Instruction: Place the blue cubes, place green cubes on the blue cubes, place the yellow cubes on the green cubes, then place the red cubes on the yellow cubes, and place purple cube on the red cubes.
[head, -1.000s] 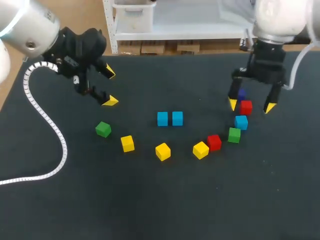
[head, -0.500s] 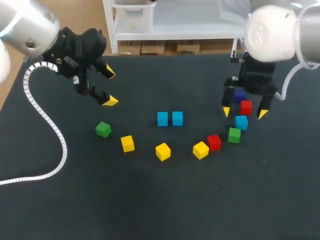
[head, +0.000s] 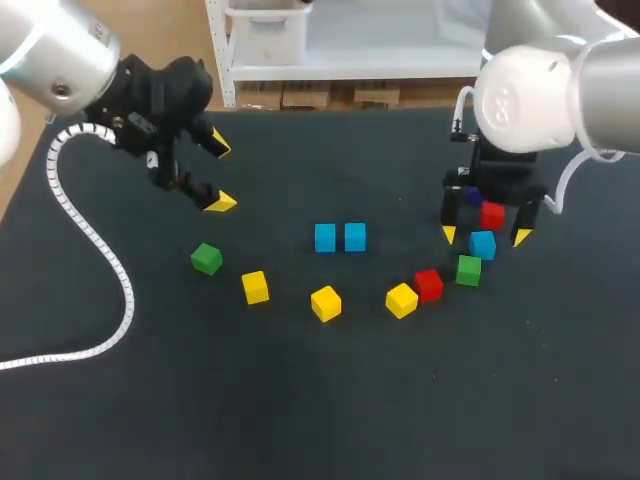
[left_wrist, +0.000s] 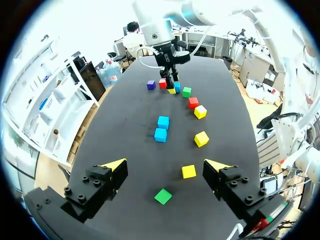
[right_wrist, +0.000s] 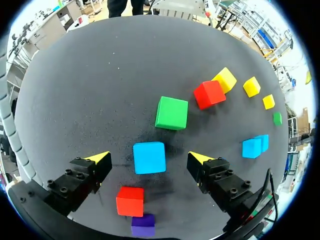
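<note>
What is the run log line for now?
right gripper open around blue cube, no contact | left gripper open, empty | blue pair side by side | no cube stacked

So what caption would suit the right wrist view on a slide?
Open right gripper straddling a blue cube, green cube ahead, red cube and purple cube under it.

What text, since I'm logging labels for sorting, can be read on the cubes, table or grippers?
None can be read. The blue cube between the right gripper's fingers and the green cube ahead of it show plain faces; the table and left gripper carry no legible marks.
</note>
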